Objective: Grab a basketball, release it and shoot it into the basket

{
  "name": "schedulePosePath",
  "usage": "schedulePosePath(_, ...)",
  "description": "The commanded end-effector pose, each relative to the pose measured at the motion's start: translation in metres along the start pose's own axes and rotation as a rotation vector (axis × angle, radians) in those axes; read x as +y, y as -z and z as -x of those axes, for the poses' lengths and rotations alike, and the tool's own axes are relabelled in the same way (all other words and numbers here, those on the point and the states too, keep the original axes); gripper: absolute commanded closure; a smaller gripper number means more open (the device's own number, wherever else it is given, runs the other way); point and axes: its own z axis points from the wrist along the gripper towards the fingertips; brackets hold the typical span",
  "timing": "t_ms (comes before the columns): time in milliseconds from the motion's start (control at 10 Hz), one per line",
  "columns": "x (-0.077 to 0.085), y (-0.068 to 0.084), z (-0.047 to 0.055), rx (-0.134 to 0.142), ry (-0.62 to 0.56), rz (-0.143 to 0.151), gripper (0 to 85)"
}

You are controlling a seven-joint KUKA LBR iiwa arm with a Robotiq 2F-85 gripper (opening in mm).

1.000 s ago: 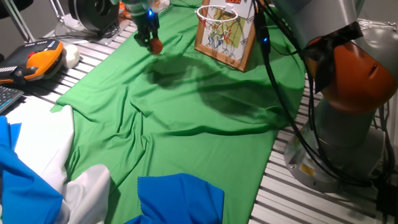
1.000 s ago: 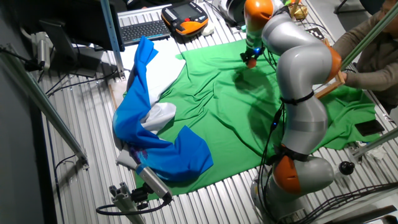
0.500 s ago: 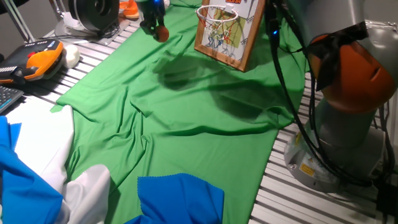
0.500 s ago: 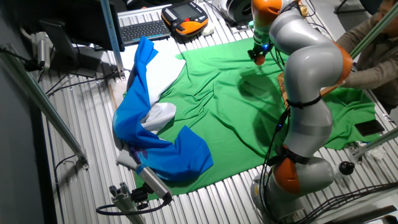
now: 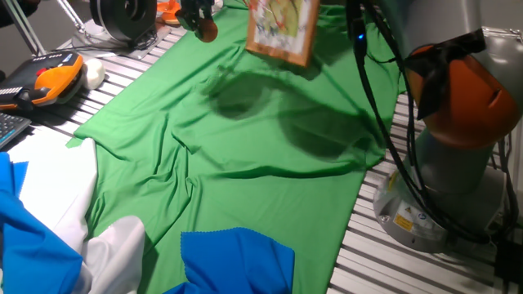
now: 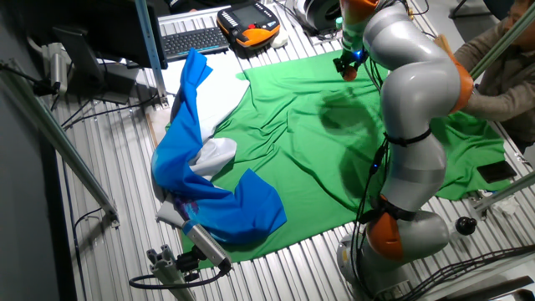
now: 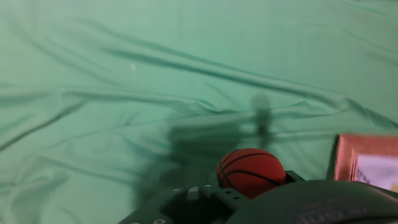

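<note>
One small orange basketball (image 5: pixel 206 31) sits clamped between the fingers of the gripper (image 5: pixel 198 24), held in the air above the far end of the green cloth (image 5: pixel 237 139). Just to its side the basket (image 5: pixel 279 27) appears only as its wooden-framed backboard, tilted and off the cloth, its hoop out of sight.

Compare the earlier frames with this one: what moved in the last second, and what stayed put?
The gripper rose and shifted toward the far edge of the green cloth, still clamped on the basketball. The basket moved too: its backboard now sits higher in the fixed view, cut off by the top edge, with the hoop no longer visible. Cloths, orange-and-black device and white ball stayed as they were.
</note>
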Motion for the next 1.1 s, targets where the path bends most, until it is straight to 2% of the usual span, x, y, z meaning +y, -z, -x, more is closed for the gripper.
schedulePosePath(0, -0.0002, 0.0, 0.0, -0.02, -0.014, 0.006, 85.0)
schedulePosePath(100, -0.0002, 0.0, 0.0, -0.038, -0.025, 0.01, 85.0)
schedulePosePath(200, -0.0002, 0.0, 0.0, -0.039, -0.027, 0.007, 85.0)
schedulePosePath(900, -0.0002, 0.0, 0.0, 0.032, 0.018, -0.003, 85.0)
schedulePosePath(1000, -0.0098, 0.0062, -0.0026, 0.042, 0.029, 0.002, 85.0)
